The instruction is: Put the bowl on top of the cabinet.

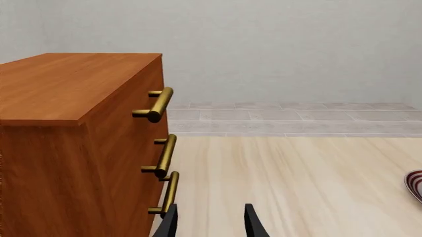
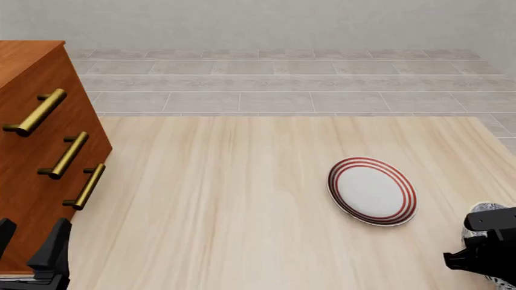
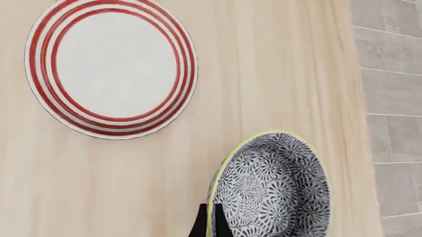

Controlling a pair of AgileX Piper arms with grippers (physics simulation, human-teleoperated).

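At the near right corner of the pale wood-grain table point(image 2: 241, 205), the right gripper point(image 3: 208, 223) pinches the cream rim of the round black-and-white floral bowl point(image 3: 274, 190), one dark finger outside the wall and the other inside; the bowl sits close to the table's right edge. Just beside it lies a flat white plate with red concentric rings point(image 2: 373, 191). Across the table the left gripper point(image 1: 209, 222) hangs with fingers spread, holding nothing, near the large reddish-brown wooden cabinet point(image 2: 32, 151) with its three brass bar handles point(image 2: 67, 154). Beyond lie grey floor tiles point(image 2: 322, 84) and a plain light wall point(image 1: 283, 44).
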